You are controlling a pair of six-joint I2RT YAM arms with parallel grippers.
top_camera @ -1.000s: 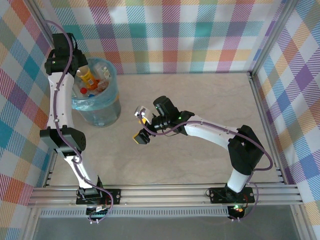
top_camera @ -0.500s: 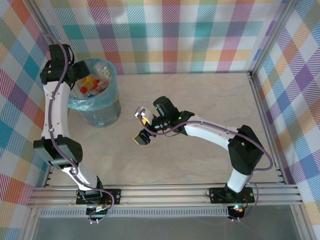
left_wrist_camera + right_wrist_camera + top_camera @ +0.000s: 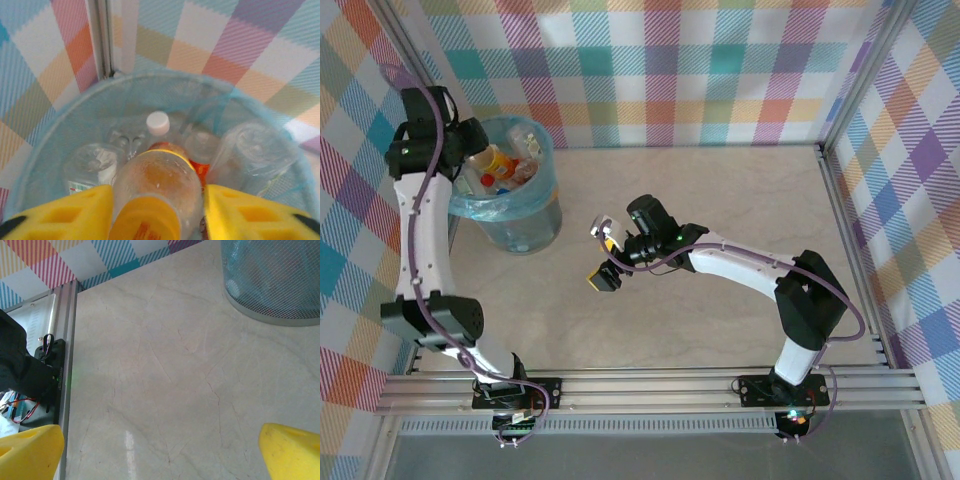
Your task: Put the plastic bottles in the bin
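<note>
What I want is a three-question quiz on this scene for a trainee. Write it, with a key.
1. True or false: the right hand grips a bottle.
2. Where does the round translucent bin with the light blue bag stand? A. at the far left of the pale table, below the left hand; B. at the table's centre; C. by the right wall.
3. Fill in: in the left wrist view, the clear plastic bottle standing beyond the orange-capped one has a ___ cap.
Key: 1 false, its fingers stand wide apart over bare table; 2 A; 3 white.
</note>
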